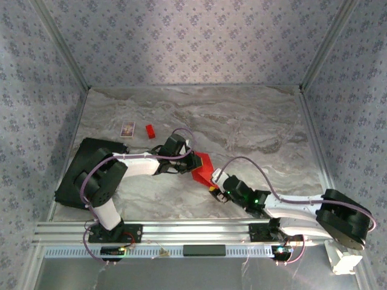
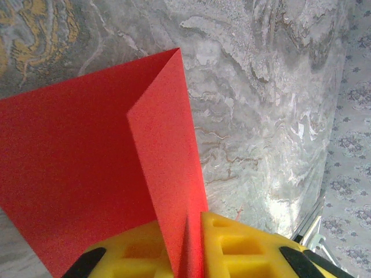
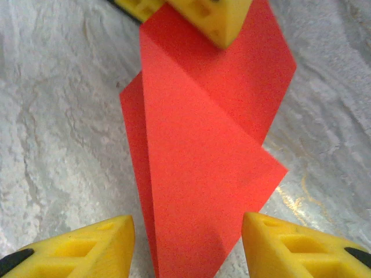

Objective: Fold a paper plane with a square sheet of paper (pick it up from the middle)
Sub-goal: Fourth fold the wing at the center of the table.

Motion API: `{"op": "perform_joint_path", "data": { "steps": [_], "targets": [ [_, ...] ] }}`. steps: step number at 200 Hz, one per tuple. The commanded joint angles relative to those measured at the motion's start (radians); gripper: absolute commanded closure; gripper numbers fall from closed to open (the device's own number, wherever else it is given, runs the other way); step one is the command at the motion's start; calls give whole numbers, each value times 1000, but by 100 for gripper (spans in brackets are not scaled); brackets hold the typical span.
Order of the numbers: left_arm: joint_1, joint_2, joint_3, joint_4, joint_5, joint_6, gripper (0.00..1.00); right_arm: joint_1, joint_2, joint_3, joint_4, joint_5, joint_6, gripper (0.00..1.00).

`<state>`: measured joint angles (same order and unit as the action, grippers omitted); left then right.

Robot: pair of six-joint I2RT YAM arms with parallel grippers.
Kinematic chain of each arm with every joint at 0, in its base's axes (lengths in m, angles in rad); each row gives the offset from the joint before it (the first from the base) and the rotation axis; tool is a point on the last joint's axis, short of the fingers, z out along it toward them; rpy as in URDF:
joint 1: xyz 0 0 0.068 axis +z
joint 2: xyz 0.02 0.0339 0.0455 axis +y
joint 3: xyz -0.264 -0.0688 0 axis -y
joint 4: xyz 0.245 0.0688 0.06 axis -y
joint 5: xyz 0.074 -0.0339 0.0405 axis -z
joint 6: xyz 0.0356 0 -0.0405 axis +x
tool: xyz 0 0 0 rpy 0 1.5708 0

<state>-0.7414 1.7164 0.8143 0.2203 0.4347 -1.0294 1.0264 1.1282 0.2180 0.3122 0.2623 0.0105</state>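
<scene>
The square sheet of paper (image 1: 202,170) is bright red and folded along creases into angled flaps, held up over the middle of the marble table. My left gripper (image 1: 195,162) is shut on one of its folds. In the left wrist view the yellow fingers (image 2: 243,243) pinch the creased edge of the sheet (image 2: 87,162), which fans away from my left gripper (image 2: 194,246). My right gripper (image 1: 216,183) sits just right of the sheet. In the right wrist view it (image 3: 188,249) stands open, with the sheet's lower flap (image 3: 197,174) between its yellow fingers (image 3: 87,246), apart from both.
A small red block (image 1: 150,130) and a small patterned card (image 1: 127,128) lie at the back left of the table. A black pad (image 1: 75,175) lies along the left side. Patterned walls close in three sides, and a metal rail (image 1: 193,229) runs along the front.
</scene>
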Motion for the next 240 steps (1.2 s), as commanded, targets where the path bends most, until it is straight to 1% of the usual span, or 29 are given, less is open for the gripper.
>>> {"op": "perform_joint_path", "data": {
  "steps": [1, 33, 100, 112, 124, 149, 183, 197, 240],
  "targets": [
    [5, -23, -6, 5, 17, 8, 85, 15, 42, 35, 28, 7, -52, 48],
    [5, -26, -8, 7, 18, 8, 86, 19, 89, 47, 79, 87, -89, 52],
    [5, -24, -7, 7, 19, 8, 86, 19, 167, 75, 101, 77, -104, 59],
    [5, -24, -7, 6, 18, 8, 86, 19, 179, 81, 106, 83, -104, 62],
    [5, -24, -7, 5, 20, 8, 86, 18, 188, 83, 112, 93, -102, 66],
    [5, -28, -12, 6, 19, 8, 86, 17, 186, 82, 110, 84, -96, 71],
    [6, -27, -12, 7, 18, 8, 86, 14, 186, 80, 105, 71, -70, 72],
    [6, -27, -12, 6, 18, 6, 86, 11, 185, 79, 105, 44, -64, 72],
    [6, -23, -10, 5, 18, 7, 86, 5, 176, 69, 117, 45, -39, 68]
  ]
}}
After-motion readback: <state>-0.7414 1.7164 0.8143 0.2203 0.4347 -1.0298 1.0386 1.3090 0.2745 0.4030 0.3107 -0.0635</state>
